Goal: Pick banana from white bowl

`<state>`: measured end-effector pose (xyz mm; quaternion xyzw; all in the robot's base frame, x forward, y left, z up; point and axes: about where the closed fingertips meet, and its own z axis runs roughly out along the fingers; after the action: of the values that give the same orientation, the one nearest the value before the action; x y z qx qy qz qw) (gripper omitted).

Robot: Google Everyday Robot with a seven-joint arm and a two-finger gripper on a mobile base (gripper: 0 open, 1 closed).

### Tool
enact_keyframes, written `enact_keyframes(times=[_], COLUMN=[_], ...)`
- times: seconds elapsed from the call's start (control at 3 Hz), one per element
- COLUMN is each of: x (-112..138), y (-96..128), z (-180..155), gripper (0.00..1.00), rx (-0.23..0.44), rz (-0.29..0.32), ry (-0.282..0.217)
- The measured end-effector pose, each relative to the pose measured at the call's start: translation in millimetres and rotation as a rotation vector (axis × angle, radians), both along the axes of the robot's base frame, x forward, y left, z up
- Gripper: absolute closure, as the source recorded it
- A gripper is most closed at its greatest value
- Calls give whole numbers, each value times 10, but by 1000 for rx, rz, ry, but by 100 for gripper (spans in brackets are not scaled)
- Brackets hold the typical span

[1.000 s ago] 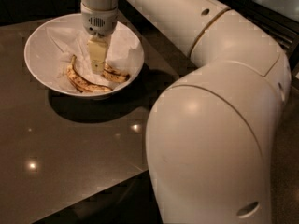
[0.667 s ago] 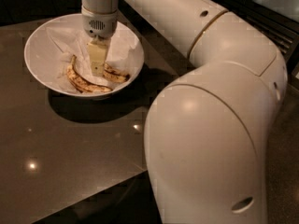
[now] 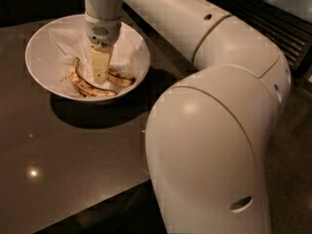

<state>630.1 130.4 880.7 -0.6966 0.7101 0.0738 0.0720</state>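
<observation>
At the left the white bowl (image 3: 44,48) is seen, and the banana (image 3: 87,87) is found lying unlifted in its near side. The gripper (image 3: 100,77) is placed low over it, beside a browner banana (image 3: 122,78); it holds nothing, though its opening cannot be told. Grasping and lifting are judged left to be done

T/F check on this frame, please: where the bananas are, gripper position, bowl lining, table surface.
1. The long-stemmed banana and the browner banana both lie in the white bowl. True.
2. The gripper hangs outside the bowl. False: it is down inside the bowl, at the bananas.
3. Crumpled white paper lines the bowl. True.
4. The table is light wood. False: it is dark and glossy.
</observation>
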Motion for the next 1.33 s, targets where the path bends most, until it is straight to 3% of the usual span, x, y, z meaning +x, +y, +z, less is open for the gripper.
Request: enact_keyframes(times=[1.33], x=[89], y=[-91], z=[-127], gripper=[29], rx=[14], rz=[-12], ry=[27])
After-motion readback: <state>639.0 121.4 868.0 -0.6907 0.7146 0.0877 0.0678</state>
